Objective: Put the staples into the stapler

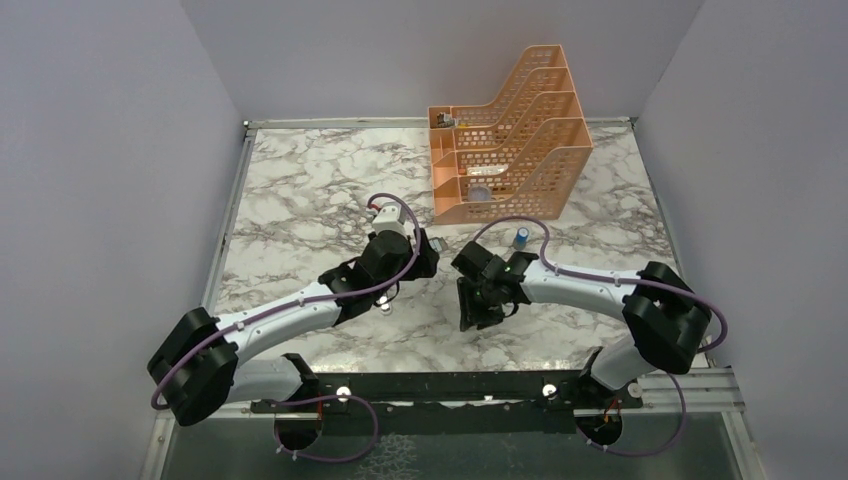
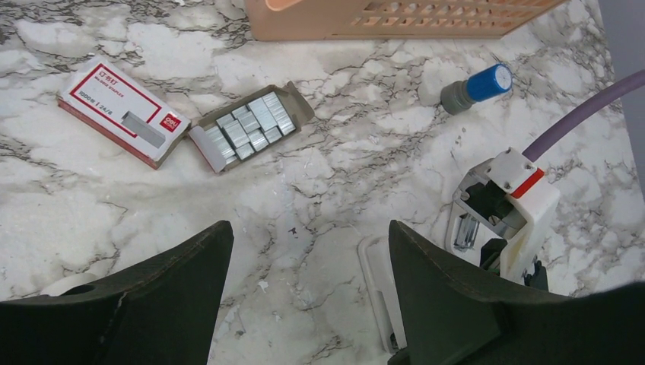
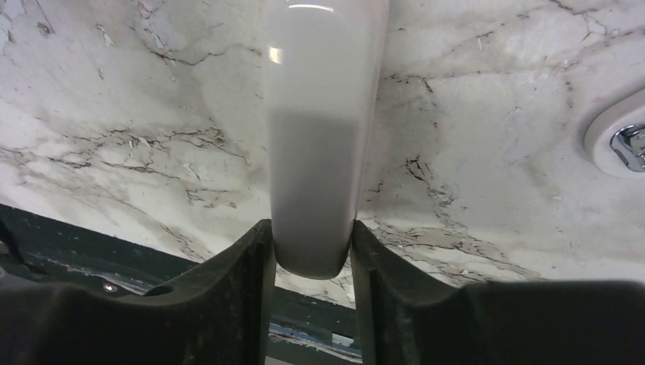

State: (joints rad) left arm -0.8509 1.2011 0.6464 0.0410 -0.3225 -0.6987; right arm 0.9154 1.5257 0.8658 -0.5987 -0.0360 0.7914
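Note:
The staples (image 2: 251,125) are grey strips in an open tray on the marble, with the red box (image 2: 122,110) to the tray's left. The white stapler (image 2: 502,205) is near my right wrist camera, which has a red mark. Its base (image 2: 376,281) lies beside my left gripper's right finger. My left gripper (image 2: 310,228) hovers open over bare marble, short of the tray, with nothing between its fingers; in the top view the staples show just beyond the left gripper (image 1: 425,255). My right gripper (image 3: 312,251) is shut on the stapler's white arm (image 3: 316,152), and from above the right gripper (image 1: 478,300) points toward the near edge.
A small blue cylinder (image 2: 479,86) lies on the marble beyond the stapler; from above the cylinder (image 1: 522,237) sits just in front of an orange file organiser (image 1: 510,135) at the back. The black mounting rail (image 1: 450,385) runs along the near edge.

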